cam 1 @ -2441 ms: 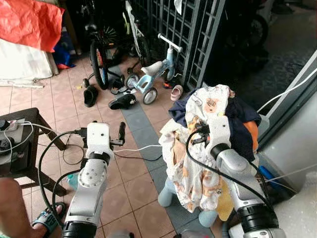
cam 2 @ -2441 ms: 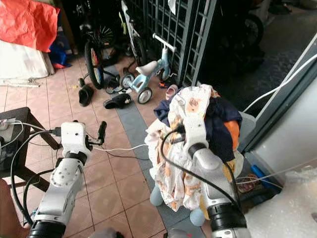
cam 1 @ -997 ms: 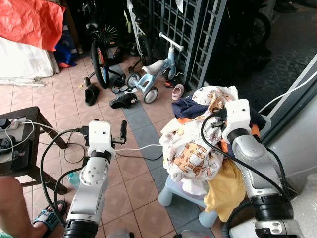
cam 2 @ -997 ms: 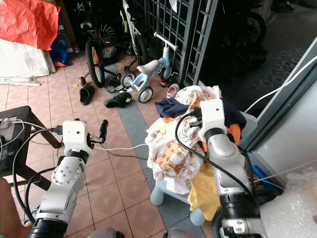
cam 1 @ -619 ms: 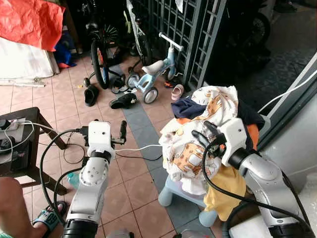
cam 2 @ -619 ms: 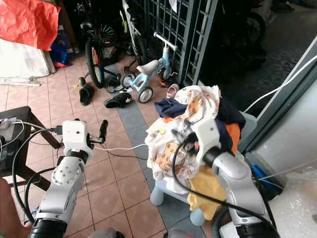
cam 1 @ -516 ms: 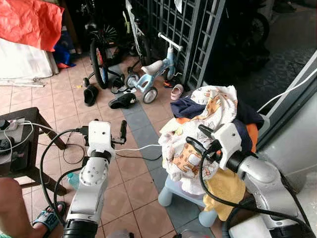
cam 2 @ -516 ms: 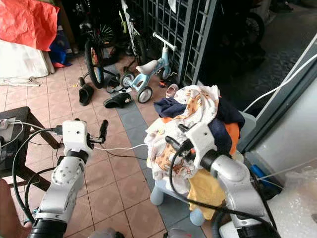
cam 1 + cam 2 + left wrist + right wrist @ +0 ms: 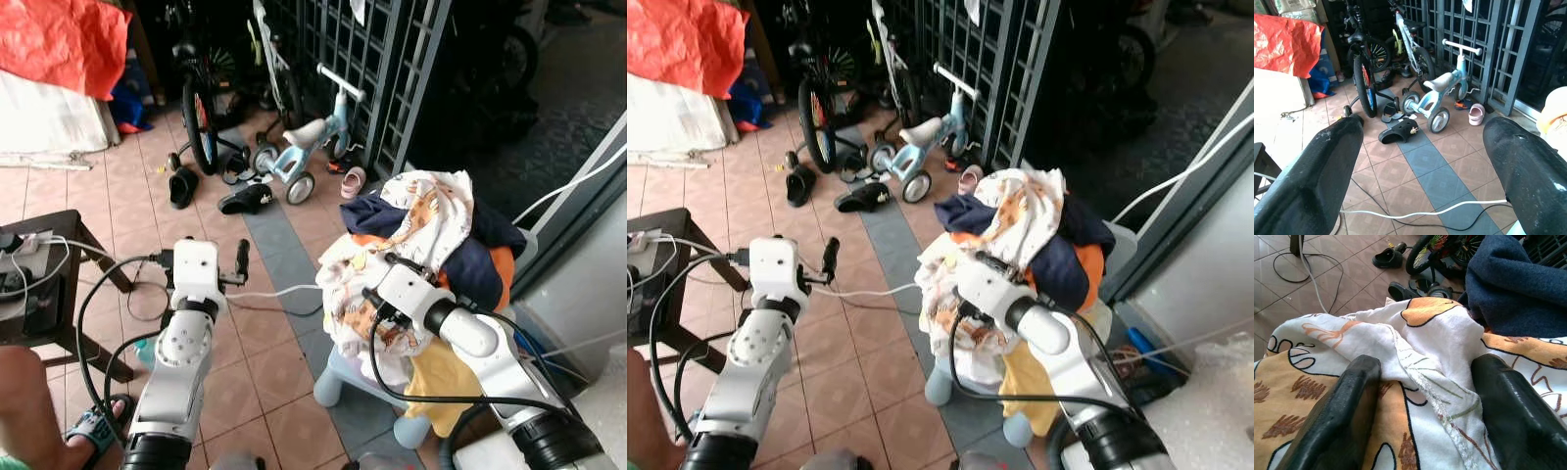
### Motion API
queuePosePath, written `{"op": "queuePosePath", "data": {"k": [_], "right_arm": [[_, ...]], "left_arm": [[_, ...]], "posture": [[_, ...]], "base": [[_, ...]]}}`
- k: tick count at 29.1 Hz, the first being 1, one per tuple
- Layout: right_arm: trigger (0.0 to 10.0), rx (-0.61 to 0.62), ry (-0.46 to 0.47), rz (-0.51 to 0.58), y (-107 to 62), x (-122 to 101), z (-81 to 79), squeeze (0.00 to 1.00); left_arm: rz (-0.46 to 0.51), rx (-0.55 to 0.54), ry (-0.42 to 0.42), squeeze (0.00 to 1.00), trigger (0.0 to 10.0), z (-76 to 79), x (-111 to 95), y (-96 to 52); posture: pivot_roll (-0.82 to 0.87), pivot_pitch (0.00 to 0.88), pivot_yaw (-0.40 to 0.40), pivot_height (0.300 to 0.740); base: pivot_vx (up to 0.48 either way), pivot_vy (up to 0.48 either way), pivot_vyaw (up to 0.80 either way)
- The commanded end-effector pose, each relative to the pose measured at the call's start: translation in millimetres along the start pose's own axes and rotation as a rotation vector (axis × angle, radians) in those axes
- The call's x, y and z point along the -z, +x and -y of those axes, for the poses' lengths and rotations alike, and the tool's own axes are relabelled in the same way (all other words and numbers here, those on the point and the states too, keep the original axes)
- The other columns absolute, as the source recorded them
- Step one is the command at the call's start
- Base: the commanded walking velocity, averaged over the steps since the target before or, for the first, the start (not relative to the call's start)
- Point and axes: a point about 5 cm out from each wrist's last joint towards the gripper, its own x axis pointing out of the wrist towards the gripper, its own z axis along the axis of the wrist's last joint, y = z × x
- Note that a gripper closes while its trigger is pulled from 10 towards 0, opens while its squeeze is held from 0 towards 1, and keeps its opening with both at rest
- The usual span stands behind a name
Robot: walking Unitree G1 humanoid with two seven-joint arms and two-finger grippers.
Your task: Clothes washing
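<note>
The right gripper (image 9: 1422,396) is pressing, released, into the printed cloth (image 9: 1415,342) heaped on the stool (image 9: 338,377); the grab step seems underway, calling for clenching. The left gripper (image 9: 1425,161) is idling, released.

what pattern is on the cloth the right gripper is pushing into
White cloth with orange-tan cartoon animal prints outlined in black, clearest in the right wrist view.
</note>
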Motion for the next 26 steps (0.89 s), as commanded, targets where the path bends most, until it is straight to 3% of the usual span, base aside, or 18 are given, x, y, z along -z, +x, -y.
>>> {"op": "queuePosePath", "data": {"k": [1,26], "right_arm": [[0.0,0.004,-0.020,-0.012,1.1,2.4,2.5,0.00],[0.0,-0.002,-0.008,-0.004,6.4,4.2,-2.1,0.00]], "left_arm": [[0.004,-0.001,0.009,0.00,10.0,-1.8,-2.6,-0.6],[0.009,0.000,0.007,0.00,10.0,1.0,-4.4,2.6]], "posture": [[-0.01,0.000,0.004,0.740],[-0.02,0.000,0.005,0.740]], "base": [[0.000,0.000,0.00],[0.000,0.000,0.00]]}}
